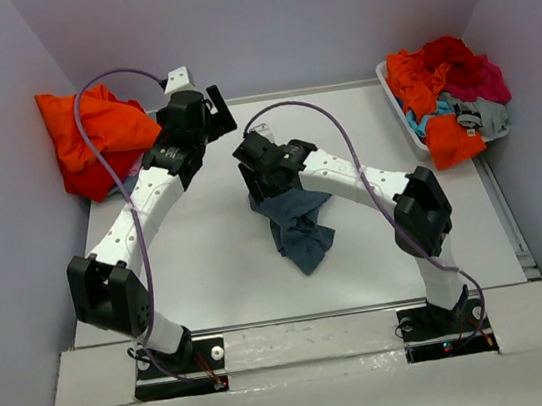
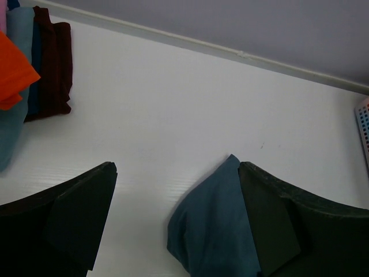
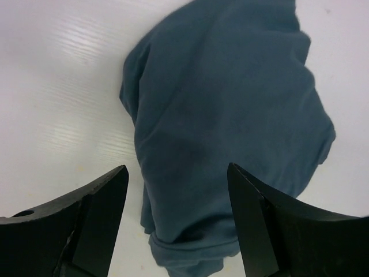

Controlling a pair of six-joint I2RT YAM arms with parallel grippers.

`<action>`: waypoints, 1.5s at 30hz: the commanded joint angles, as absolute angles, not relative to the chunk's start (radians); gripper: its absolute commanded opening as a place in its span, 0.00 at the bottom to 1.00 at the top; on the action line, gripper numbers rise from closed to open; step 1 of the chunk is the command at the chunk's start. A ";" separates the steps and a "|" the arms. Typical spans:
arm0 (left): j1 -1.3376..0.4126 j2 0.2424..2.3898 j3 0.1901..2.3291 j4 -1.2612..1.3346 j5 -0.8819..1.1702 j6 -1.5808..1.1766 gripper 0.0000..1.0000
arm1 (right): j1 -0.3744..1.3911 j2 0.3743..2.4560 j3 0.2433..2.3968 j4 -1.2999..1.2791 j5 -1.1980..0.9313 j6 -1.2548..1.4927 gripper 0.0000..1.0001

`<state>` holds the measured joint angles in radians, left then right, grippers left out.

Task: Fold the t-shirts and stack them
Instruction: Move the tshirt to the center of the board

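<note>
**Table** (image 1: 219,261): smooth white board, faintly ribbed. **Bin** (image 1: 394,110), far right: holds a heap of limp shirts (image 1: 447,87) in orange, red, teal and grey. **Stack** (image 1: 90,137), far left: orange on top. **Blue shirt** (image 1: 300,229), table centre: soft matte knit, bunched into 1 creased lump. **Right gripper** (image 3: 176,173) hovers over it, jaws apart, holding nothing. The left gripper (image 2: 176,167) is likewise wide and empty. Advice: pinch 2 separate corners and spread the cloth flat before folding.

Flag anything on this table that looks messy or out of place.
The dark slate-blue cloth t-shirt lies bunched and twisted at mid-table beneath the open right gripper, neither flat nor folded. At far right, a pile of crumpled shirts overflows the white basket.
</note>
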<state>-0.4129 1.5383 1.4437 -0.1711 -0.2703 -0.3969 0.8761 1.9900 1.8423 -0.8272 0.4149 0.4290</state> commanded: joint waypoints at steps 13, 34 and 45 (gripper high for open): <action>-0.416 1.496 1.431 -0.147 -0.290 -0.384 0.99 | 0.822 2.016 1.710 -0.719 0.325 0.494 0.44; -0.416 1.526 1.431 -0.138 -0.267 -0.388 0.99 | 0.822 1.836 1.979 -0.900 0.436 0.443 0.07; -0.416 1.540 1.430 -0.135 -0.252 -0.399 0.99 | 0.874 1.399 1.857 -0.703 0.563 0.381 0.07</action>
